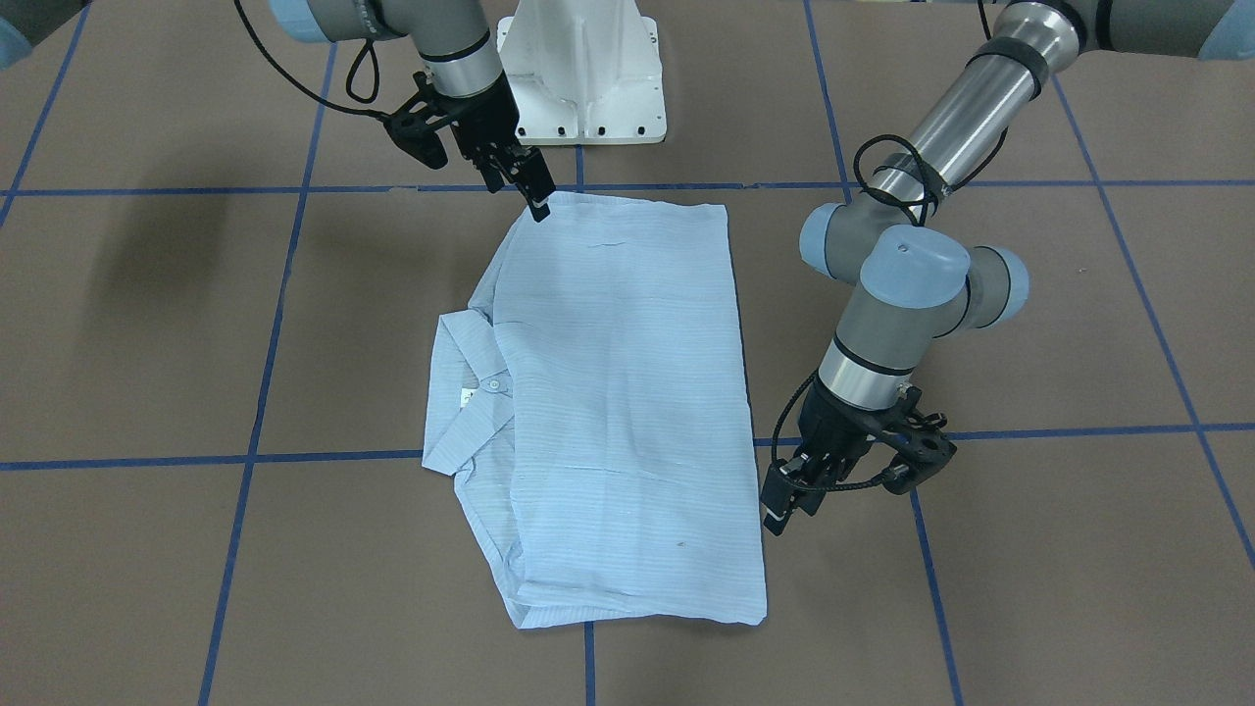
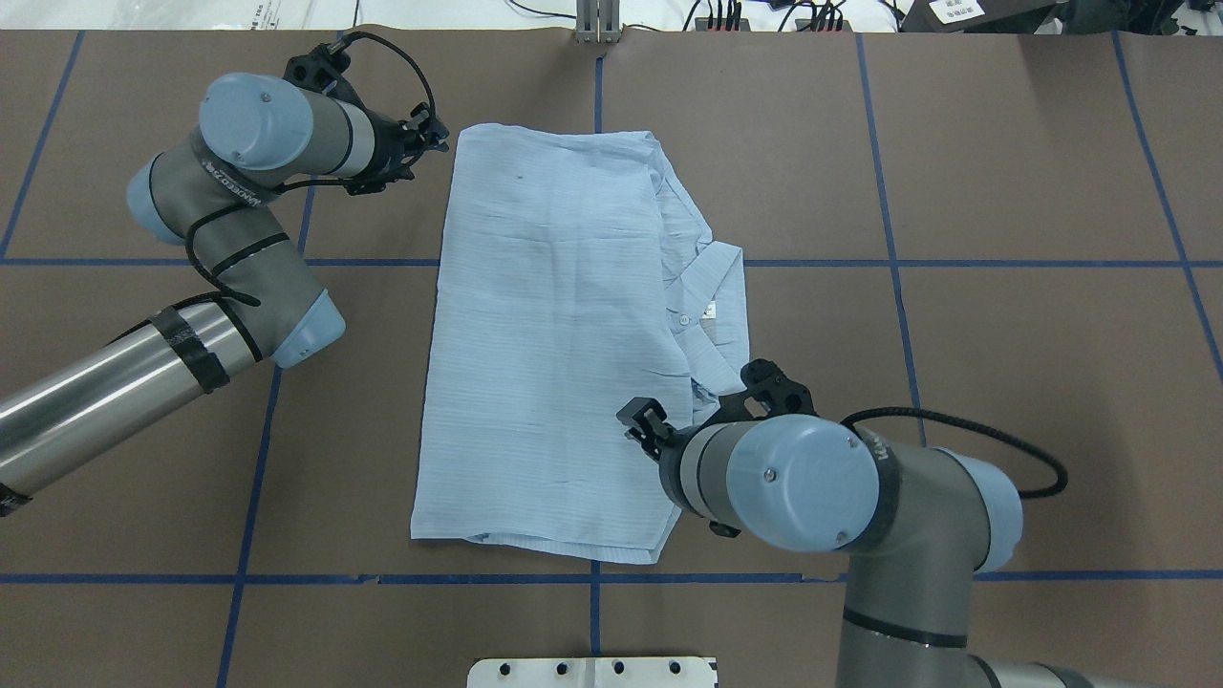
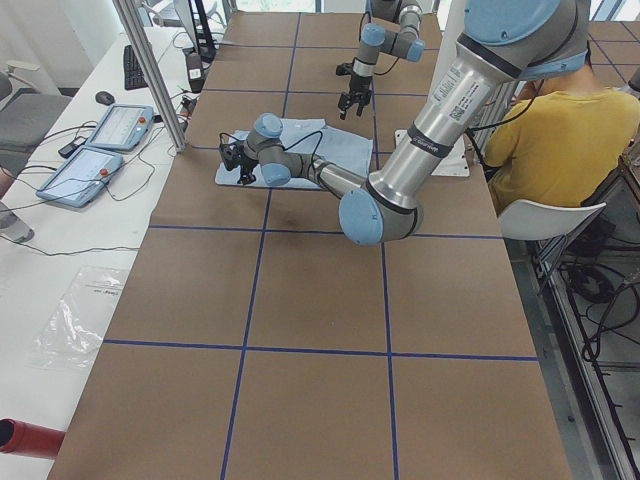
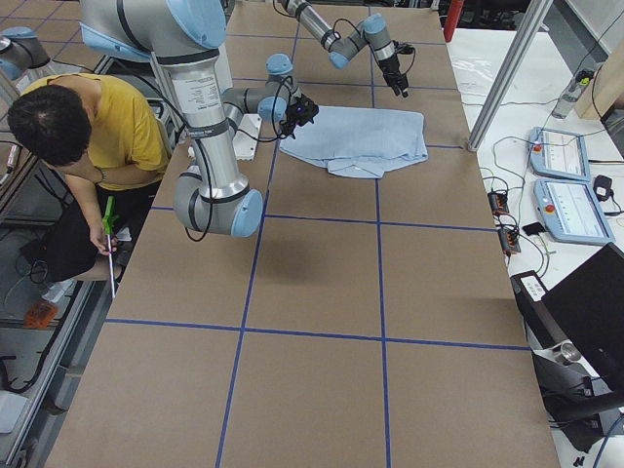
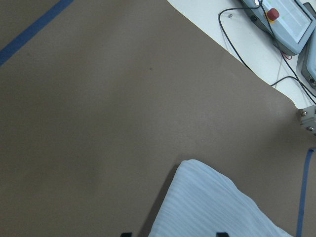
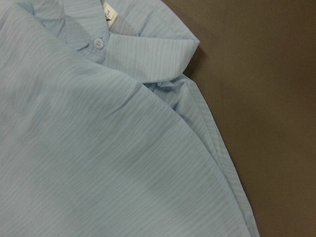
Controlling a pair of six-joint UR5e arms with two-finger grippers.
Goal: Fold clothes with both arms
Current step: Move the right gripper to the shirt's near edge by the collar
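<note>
The light blue shirt (image 1: 618,392) lies folded into a flat rectangle on the brown table; it also shows in the overhead view (image 2: 554,334). Its collar (image 1: 471,392) and a white button (image 6: 98,43) stick out on the robot's right side. My left gripper (image 1: 779,505) is open and empty, low beside the shirt's far corner (image 5: 207,207). My right gripper (image 1: 525,191) is open and empty, hovering just above the shirt's near right part by the collar (image 2: 707,296). No fingers show in the right wrist view.
The white pedestal base (image 1: 583,69) stands at the table's near edge. Blue tape lines (image 1: 255,392) cross the table. A seated person in yellow (image 3: 540,130) is beside the robot. Control pendants (image 5: 291,19) and cables lie past the far table edge, by a metal post (image 3: 150,70).
</note>
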